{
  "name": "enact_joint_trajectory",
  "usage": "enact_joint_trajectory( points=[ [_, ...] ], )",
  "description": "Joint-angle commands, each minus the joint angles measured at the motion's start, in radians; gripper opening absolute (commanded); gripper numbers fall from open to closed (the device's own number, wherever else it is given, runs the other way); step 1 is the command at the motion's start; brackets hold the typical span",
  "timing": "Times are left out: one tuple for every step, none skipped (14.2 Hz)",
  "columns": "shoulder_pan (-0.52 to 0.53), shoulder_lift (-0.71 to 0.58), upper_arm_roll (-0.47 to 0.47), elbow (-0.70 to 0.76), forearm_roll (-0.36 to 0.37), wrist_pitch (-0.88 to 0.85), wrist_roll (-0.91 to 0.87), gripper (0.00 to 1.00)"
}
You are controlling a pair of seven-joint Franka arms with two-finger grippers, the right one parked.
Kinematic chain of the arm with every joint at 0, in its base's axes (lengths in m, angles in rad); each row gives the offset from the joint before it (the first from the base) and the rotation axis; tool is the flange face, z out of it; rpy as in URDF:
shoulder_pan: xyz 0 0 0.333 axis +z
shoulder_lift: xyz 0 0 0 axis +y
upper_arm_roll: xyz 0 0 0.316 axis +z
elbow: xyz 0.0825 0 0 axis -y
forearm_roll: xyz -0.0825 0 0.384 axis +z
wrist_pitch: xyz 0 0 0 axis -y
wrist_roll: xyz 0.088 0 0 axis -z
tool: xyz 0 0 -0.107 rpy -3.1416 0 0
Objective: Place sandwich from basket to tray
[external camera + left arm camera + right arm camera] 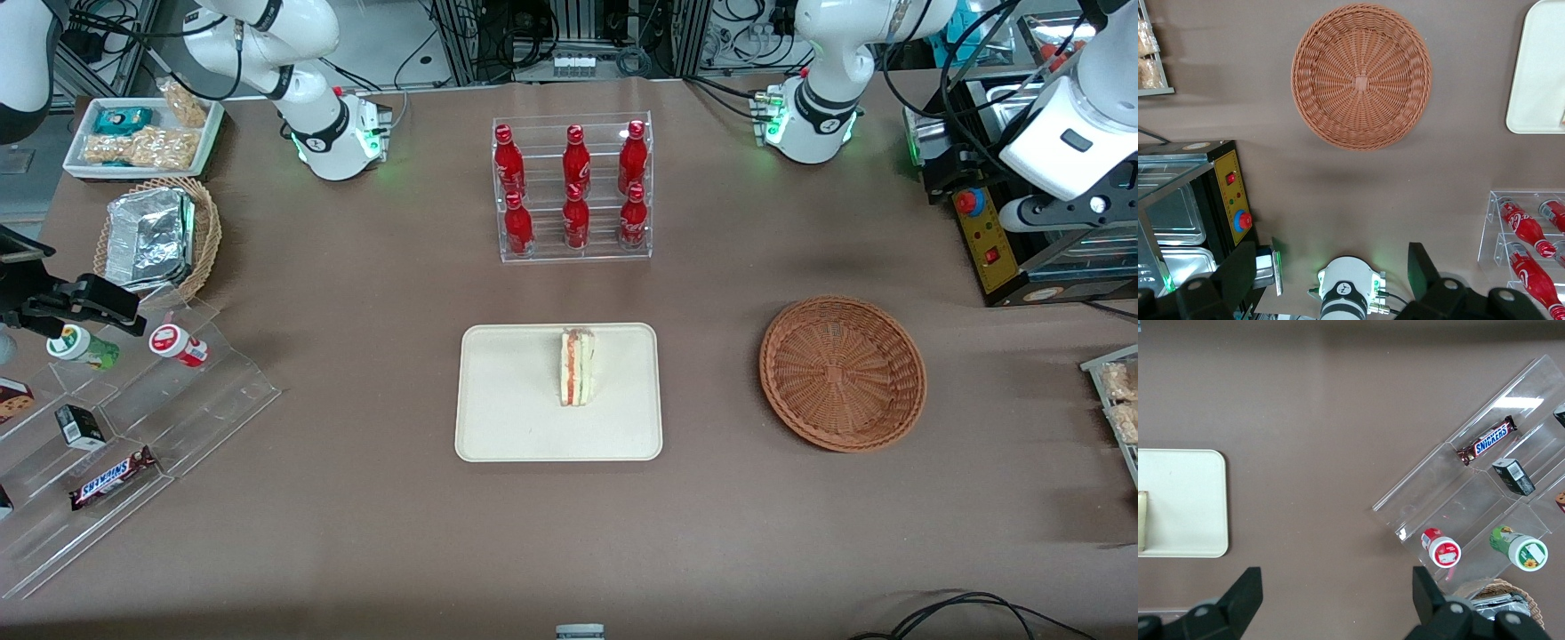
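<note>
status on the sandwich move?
Gripper open, empty, raised above table near its arm's base. Sandwich on tray. Basket empty. Nothing in the way.

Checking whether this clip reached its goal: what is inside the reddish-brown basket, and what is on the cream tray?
The basket holds nothing. The sandwich stands on the tray. The open gripper is raised above the table, away from both.

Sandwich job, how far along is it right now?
It looks done: the sandwich sits on the cream tray, and the reddish-brown wicker basket holds nothing. Nothing is in hand: the left hand is open and empty, high above the table near the basket. No step looks left.
</note>
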Motion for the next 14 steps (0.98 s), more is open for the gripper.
enact_joint_trajectory(
  points=[
    [0.017,-0.039,-0.012,-0.045,0.009,0.022,0.02,1.0],
    [0.017,-0.039,-0.012,-0.045,0.002,0.027,0.018,1.0],
    [0.017,-0.039,-0.012,-0.047,0.001,0.038,0.02,1.0],
    [0.017,-0.039,-0.012,-0.047,-0.001,0.038,0.02,1.0],
    [0.017,-0.038,-0.012,-0.047,-0.004,0.042,0.018,1.0],
    [0.017,-0.038,-0.012,-0.048,-0.007,0.054,0.014,1.0],
    [0.017,-0.036,-0.012,-0.051,-0.022,0.074,0.012,1.0],
    [0.017,-0.033,-0.012,-0.053,-0.04,0.079,0.012,1.0],
    [0.019,-0.033,-0.01,-0.056,-0.053,0.079,0.021,1.0],
    [0.019,-0.035,-0.01,-0.067,-0.063,0.081,0.02,1.0],
    [0.019,-0.036,-0.01,-0.07,-0.065,0.081,0.02,1.0],
    [0.019,-0.036,-0.01,-0.068,-0.067,0.081,0.018,1.0],
    [0.02,-0.033,-0.01,-0.065,-0.065,0.079,0.017,1.0],
    [0.025,-0.033,-0.01,-0.065,-0.067,0.078,0.017,1.0]
  ],
)
